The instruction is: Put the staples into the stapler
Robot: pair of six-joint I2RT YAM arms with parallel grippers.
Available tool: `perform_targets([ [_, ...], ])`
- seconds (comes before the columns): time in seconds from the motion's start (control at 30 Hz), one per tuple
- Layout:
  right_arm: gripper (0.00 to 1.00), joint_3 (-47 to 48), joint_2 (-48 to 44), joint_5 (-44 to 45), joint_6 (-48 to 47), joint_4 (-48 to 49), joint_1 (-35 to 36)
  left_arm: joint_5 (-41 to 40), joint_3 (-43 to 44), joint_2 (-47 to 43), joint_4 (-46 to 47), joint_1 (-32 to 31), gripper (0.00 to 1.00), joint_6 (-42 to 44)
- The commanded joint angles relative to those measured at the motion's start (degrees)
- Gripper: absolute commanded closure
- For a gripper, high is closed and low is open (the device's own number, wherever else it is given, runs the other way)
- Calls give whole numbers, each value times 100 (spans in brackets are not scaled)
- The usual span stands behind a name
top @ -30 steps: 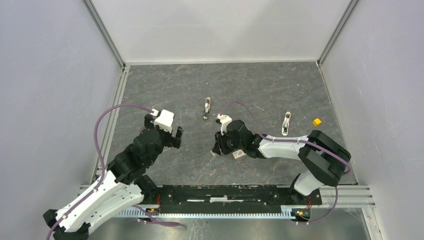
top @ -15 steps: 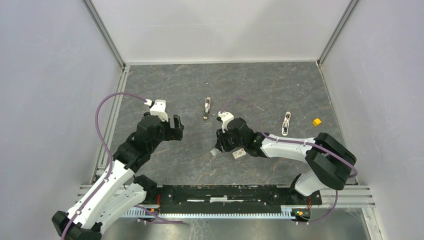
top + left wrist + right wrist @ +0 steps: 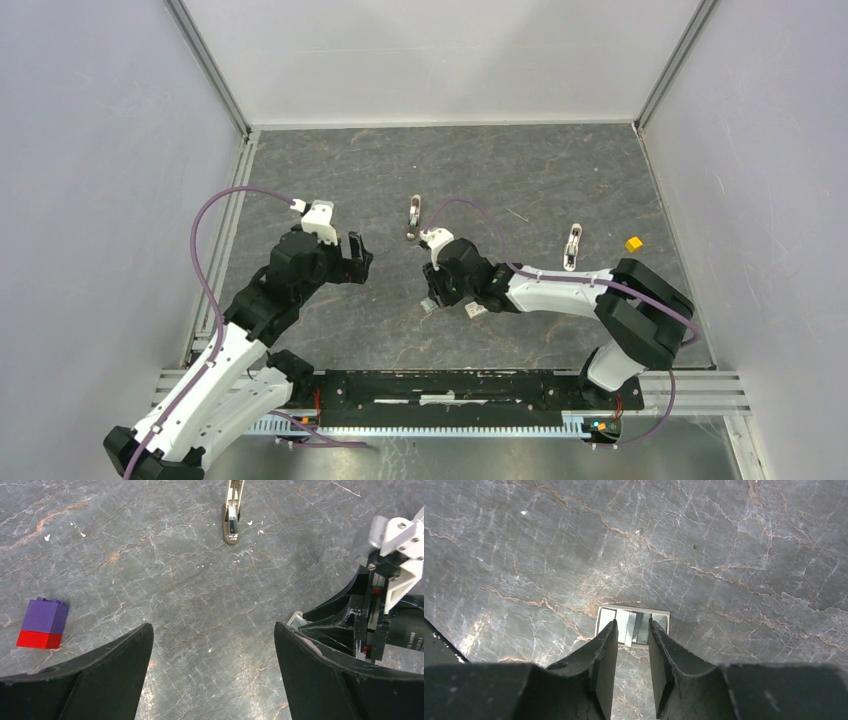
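Observation:
The staples point(image 3: 633, 624) are grey strips lying in a small open tray on the dark stone floor. My right gripper point(image 3: 631, 625) points down at this tray, its fingers a narrow gap apart with the tips either side of the strips. I cannot tell whether they pinch one. From above, the tray point(image 3: 430, 305) lies under my right gripper point(image 3: 433, 295), and a tiny white printed box point(image 3: 476, 311) lies just to its right. One stapler point(image 3: 414, 215) lies open behind them and also appears in the left wrist view as the stapler point(image 3: 232, 517). My left gripper point(image 3: 212, 635) hangs wide open over bare floor.
A second stapler point(image 3: 572, 245) and a yellow cube point(image 3: 633, 243) lie to the right. A purple-and-red brick point(image 3: 42, 630) sits left of my left gripper. The right arm's wrist point(image 3: 385, 605) stands close to my left gripper's right finger. Walls enclose the floor on three sides.
My left arm turned its wrist toward the centre. My right gripper turned slightly over the tray. The staplers and the box have not moved.

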Motion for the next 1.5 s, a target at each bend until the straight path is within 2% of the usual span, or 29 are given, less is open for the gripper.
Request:
perform_targets([
  [0.0,65,258,120,165,-90,-40,59,65,27,-93,210,16,3,154],
  [0.57,67,329,350,181,-3,-9,120,80,-28,-237,245,20,2,209],
  [1.27,81,149,248,233,94,142,125,77,-40,-299,270,19,2,245],
  [1.47,82,81,195,214,119,180,116,83,-45,-315,257,22,2,253],
])
